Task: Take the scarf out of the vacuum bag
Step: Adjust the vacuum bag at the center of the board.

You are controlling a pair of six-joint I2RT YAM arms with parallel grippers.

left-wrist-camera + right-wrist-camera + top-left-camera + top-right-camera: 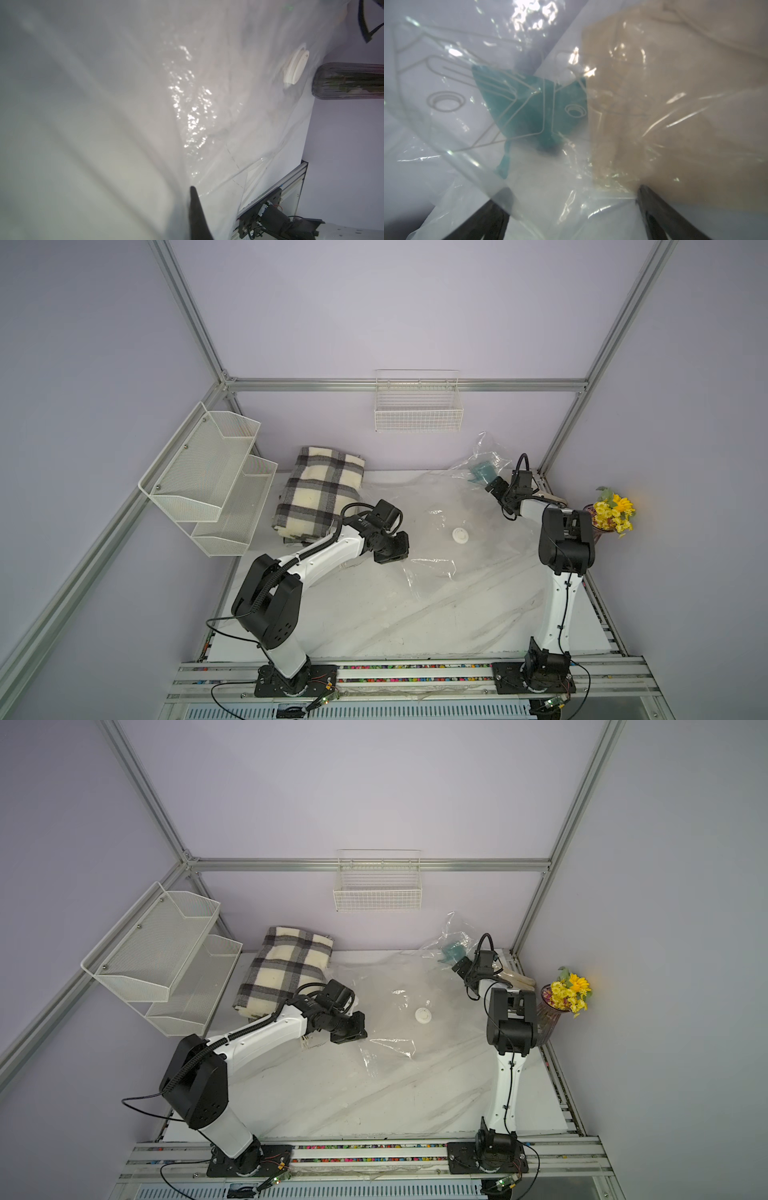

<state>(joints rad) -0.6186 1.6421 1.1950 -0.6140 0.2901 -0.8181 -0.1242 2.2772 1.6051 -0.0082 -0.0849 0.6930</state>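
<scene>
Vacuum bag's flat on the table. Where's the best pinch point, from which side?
Pinch the vacuum bag at its puckered edge nearest the left tool, coming low from the left; elsewhere the film lies flat, and the valve cap sits mid-panel.

- your near surface [374, 626] lies bare between the arm bases.
- the vacuum bag [469, 497] covers the middle.
- folded plaid cloth [320, 493] fills back left; the flower vase [598, 527] crowds the right edge.

vacuum bag [187, 104]: crinkled, glinting | valve cap [296, 66]: white, round | jaws: pinched on bag
</scene>
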